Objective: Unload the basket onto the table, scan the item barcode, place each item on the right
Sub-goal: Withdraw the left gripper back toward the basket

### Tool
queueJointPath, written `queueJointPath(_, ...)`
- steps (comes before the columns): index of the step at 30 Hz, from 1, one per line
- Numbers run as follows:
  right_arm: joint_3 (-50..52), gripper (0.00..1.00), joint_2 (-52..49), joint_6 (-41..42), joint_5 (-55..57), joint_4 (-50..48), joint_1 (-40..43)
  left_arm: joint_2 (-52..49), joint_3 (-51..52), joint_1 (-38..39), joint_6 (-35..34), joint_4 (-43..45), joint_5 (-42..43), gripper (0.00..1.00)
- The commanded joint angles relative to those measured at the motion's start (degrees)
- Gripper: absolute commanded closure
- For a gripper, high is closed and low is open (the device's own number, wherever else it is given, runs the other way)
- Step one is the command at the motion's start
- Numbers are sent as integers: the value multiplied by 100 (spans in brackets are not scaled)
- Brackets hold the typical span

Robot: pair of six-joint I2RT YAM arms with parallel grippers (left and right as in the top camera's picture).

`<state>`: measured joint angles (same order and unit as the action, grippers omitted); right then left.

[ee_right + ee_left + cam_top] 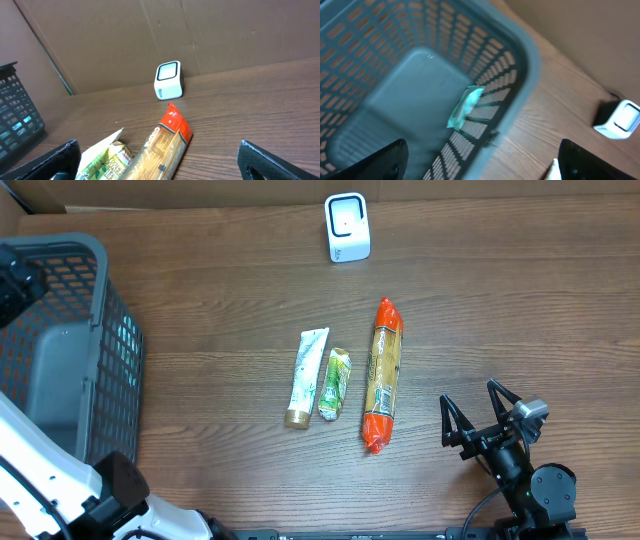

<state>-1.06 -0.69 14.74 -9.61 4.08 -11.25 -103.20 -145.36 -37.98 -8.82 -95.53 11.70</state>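
On the table (200, 300), the grey basket (115, 360) holds a teal packet (465, 107) under the left gripper (485, 162), jaws wide and empty, while pasta pack (381, 375), tube (307, 377) and green sachet (335, 384) lie mid-table, the white scanner (347, 227) behind them, the right gripper (469, 394) beside them likewise gaping empty.

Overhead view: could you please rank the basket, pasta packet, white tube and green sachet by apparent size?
Largest to smallest:
1. grey basket
2. pasta packet
3. white tube
4. green sachet
The basket is partly cut off, yet clearly largest.
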Motion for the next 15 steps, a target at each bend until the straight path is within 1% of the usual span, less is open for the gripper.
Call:
queueJointPath(1,61,0,52,-20,55,-28,7,-72,542,-164,109,168,42,12)
queueJointPath(6,61,0,52,-20,55,-28,7,-92,1679,-262,527,680,190,12)
queueJointPath(10,61,0,52,-20,55,-28,7,-151,2559,-260,844,1257,426,12)
queueJointPath(12,61,0,52,-20,55,-28,7,-160,2983,-262,1145,1580,645,12)
queueJointPath(15,61,0,52,-20,55,-28,7,-160,3539,-260,1547,1993,675,13)
